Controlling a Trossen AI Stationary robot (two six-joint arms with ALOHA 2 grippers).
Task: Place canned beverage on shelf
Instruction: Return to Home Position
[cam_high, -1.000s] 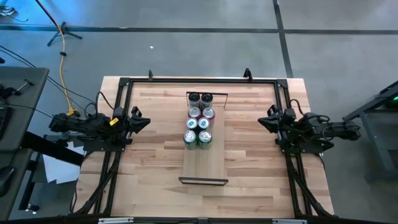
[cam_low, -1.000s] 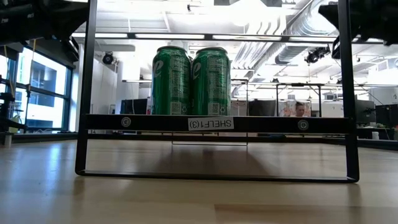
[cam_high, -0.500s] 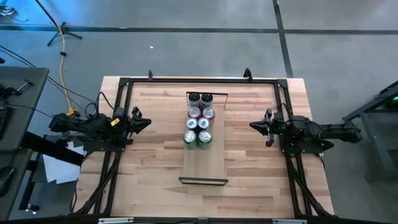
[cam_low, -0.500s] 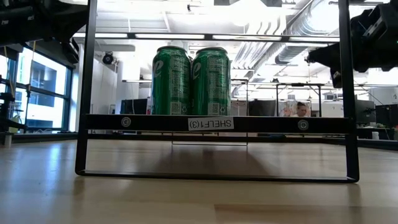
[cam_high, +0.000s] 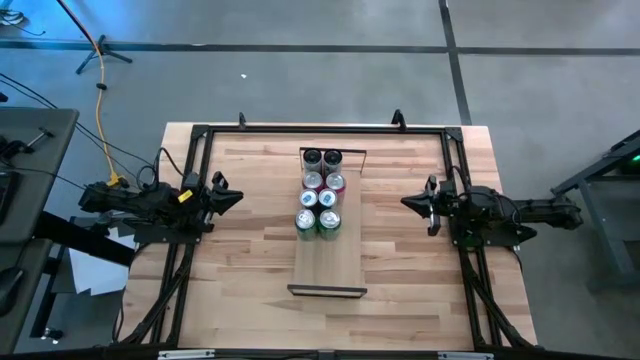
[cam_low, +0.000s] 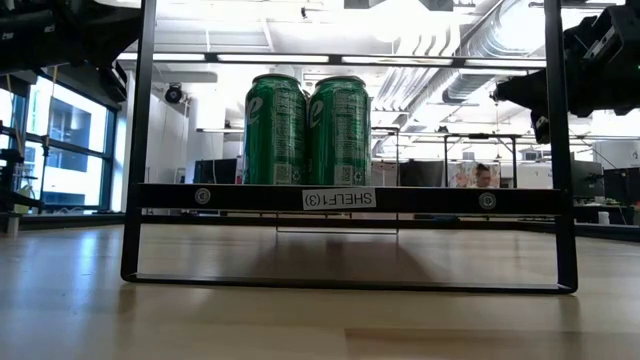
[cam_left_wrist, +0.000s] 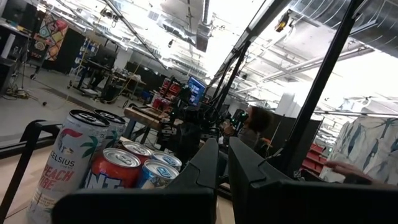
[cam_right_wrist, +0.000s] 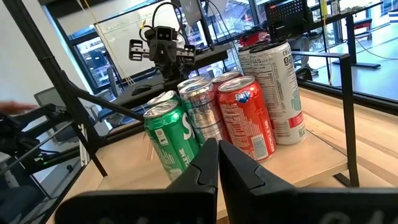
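left gripper (cam_high: 236, 196) sits off the shelf (cam_high: 325, 262) on its left long side, well apart from it, roughly level with the blue cans and pointing at them. in the left wrist view its fingers (cam_left_wrist: 208, 165) are almost together with only a thin slit between them, clamped on nothing.

the shelf lies mid tabletop (cam_high: 240, 270), with its short framed ends at the far and near sides. eight cans stand upright on the shelf's far half in two columns, packed in side-by-side pairs. celsius cans (cam_high: 312, 158) stand at the shelf's far end frame. then come the red cans (cam_high: 334, 182), then the blue cans (cam_high: 307, 199), then the green cans (cam_high: 328, 221) closest to the shelf's middle. the low view shows the green pair touching, standing above the shelf's front rail with its "shelf(3)" label (cam_low: 339, 198).

right gripper (cam_high: 407, 203) sits off the shelf's right long side, well apart from it, roughly level with the blue and green pairs and aimed at them. its fingers (cam_right_wrist: 205, 167) are pressed together, gripping nothing.
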